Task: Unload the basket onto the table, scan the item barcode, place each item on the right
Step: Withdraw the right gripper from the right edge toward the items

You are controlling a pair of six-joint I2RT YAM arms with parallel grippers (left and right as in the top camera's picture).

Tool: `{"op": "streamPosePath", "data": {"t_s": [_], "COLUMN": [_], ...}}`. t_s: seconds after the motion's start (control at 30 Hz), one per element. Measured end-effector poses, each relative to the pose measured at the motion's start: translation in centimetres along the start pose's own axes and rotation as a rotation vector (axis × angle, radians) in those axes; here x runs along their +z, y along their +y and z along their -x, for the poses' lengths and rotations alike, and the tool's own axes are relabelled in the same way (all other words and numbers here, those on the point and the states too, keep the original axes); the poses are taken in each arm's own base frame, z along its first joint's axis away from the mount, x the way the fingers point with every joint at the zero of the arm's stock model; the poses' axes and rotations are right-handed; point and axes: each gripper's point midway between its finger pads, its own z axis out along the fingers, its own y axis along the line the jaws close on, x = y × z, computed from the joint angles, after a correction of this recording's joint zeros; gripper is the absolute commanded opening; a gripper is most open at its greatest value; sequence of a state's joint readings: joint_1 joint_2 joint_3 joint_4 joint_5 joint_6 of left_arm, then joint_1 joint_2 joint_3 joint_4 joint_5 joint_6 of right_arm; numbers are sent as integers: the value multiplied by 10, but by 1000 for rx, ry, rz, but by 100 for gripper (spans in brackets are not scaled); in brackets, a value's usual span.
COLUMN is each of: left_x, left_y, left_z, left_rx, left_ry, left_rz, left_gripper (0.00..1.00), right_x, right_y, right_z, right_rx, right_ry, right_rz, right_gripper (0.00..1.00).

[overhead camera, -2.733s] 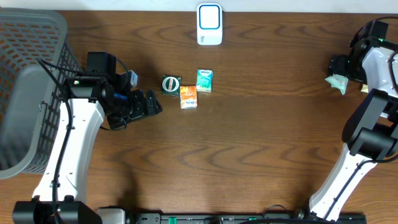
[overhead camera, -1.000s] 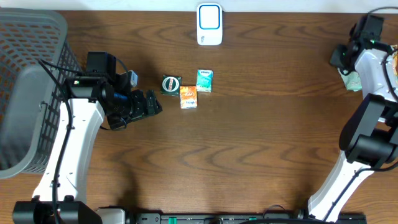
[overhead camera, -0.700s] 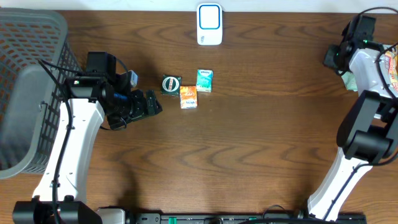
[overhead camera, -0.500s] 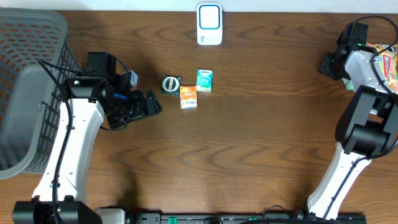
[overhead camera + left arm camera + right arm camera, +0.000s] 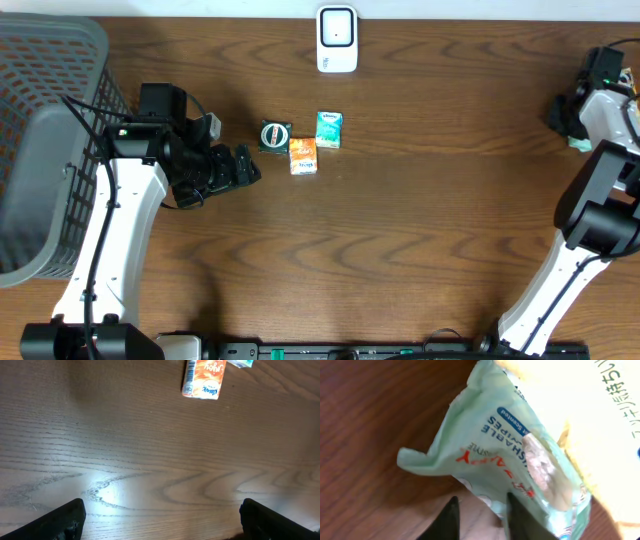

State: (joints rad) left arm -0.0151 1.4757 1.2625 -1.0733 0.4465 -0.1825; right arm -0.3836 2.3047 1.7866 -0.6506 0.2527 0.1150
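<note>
- My right fingers point(image 5: 451, 519) sit at the lower edge of the wipes packet point(image 5: 505, 455), at the far right of the table point(image 5: 420, 230). They are parted a little, but the view is too close and I cannot tell whether they pinch it.
- My left fingers point(image 5: 65, 522) are spread wide and empty, near the orange packet point(image 5: 202, 377).
- Step, as I judge it: getting hold of the wipes packet.
- Next calls for a firm pinch, a lift, then a carry to the scanner point(image 5: 337, 38) at top centre.

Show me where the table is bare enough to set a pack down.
Bare: the wide wood between the teal pack and the right arm, and the whole near strip. Crowded: tin, orange pack and teal pack by the left gripper; the wipes pack at the right edge.
</note>
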Motion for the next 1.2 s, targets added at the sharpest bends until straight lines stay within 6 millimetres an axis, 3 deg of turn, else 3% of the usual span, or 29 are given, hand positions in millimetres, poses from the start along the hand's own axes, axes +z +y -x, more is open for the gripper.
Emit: {"op": "streamPosePath", "data": {"t_s": [0.17,0.37,0.6,0.67,0.87,1.2], "left_x": [0,0,0,0,0,0], "left_y": [0,0,0,0,0,0], "left_z": [0,0,0,0,0,0], "left_rx": [0,0,0,0,0,0], "left_ry": [0,0,0,0,0,0], "left_rz": [0,0,0,0,0,0], "left_gripper": [98,98,98,98,98,98], "right_x": [-1,-16,-99,-123,-164,-212], "right_y": [9,51,146,173,239,343], "right_z": [-1,-1,3,-8,-45,-116], "right_rx": [-3,-30,-96,-131,-250,-464], "right_ry": [2,1,-24,3,70,50], "right_rz": [32,201,701,833,1000,981], "right_gripper": [49,59,71,71,72,70]}}
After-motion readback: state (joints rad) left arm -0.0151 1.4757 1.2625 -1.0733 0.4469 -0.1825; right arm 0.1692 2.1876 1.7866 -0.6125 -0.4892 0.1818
